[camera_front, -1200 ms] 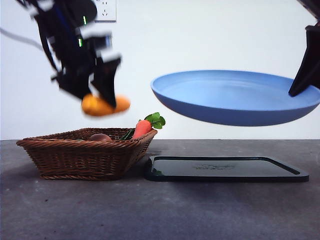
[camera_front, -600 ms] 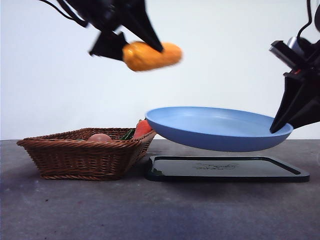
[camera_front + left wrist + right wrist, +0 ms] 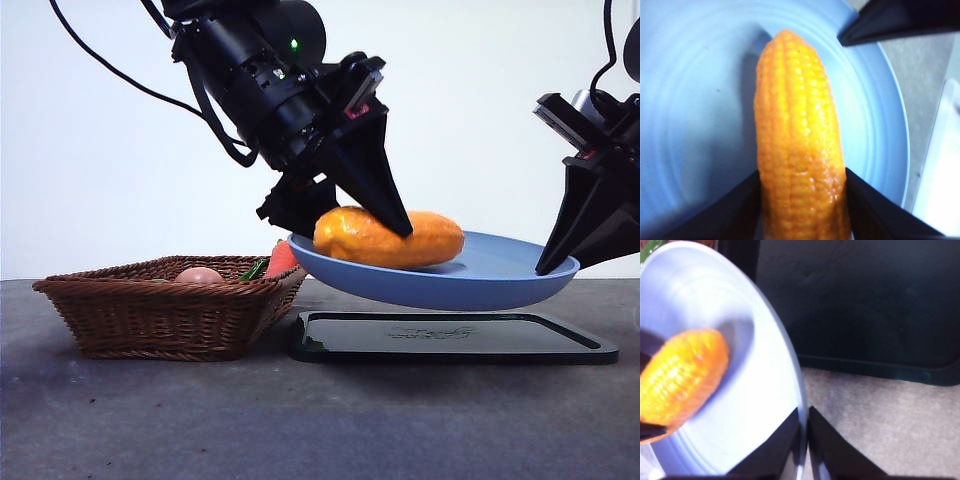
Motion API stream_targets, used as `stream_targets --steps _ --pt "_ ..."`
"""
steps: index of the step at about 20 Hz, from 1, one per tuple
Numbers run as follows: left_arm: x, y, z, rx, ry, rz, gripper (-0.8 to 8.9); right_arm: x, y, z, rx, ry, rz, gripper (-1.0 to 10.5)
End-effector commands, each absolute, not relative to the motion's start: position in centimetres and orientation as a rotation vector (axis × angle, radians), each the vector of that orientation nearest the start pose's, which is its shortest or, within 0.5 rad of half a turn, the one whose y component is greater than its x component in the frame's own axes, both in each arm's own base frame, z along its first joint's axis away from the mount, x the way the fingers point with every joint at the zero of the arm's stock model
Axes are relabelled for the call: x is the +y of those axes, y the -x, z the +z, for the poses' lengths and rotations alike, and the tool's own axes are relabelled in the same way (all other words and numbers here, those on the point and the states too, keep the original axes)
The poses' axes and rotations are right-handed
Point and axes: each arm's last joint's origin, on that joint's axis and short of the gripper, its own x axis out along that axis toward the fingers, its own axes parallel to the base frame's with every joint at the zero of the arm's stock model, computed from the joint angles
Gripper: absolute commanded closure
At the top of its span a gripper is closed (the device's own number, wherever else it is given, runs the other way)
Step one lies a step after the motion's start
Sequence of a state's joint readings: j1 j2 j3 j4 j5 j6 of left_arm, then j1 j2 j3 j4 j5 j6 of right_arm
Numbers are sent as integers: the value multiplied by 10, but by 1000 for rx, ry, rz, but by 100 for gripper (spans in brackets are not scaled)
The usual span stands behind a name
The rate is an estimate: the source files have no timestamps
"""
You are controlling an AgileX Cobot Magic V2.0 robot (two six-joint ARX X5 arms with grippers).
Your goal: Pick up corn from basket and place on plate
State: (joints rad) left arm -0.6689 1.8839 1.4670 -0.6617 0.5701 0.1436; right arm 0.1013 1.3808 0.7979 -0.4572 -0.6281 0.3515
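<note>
The orange-yellow corn lies lengthwise in the light-blue plate, which hangs just above the black tray. My left gripper comes down from the upper left and is shut on the corn, one black jaw on each side of it. My right gripper is shut on the plate's right rim and holds the plate up; the corn shows there too. The brown wicker basket stands at the left on the table.
A flat black tray lies under the plate, right of the basket. In the basket are a red-orange carrot and a small pinkish round item. Grey tabletop runs across the front.
My left gripper carried the corn from above the basket up and right, then down into the plate. The right gripper lowered the plate toward the tray.
</note>
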Motion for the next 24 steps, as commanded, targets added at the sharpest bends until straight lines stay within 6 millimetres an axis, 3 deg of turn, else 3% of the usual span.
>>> stream_targets --steps 1,7,10,17,24 --pt "-263 -299 227 1042 -207 -1218 552 43 -256 200 1125 -579 496 945" --pt "-263 -299 229 1051 -193 -1209 523 43 -258 197 1134 -571 498 945" --pt "-263 -300 241 1061 -187 -1204 523 43 -260 192 1148 -570 492 945" --pt "-260 -305 295 1012 -183 -1212 525 37 -276 185 1139 -588 464 945" --pt "-250 -304 346 967 -194 -1215 527 22 -322 184 1141 -622 403 945"
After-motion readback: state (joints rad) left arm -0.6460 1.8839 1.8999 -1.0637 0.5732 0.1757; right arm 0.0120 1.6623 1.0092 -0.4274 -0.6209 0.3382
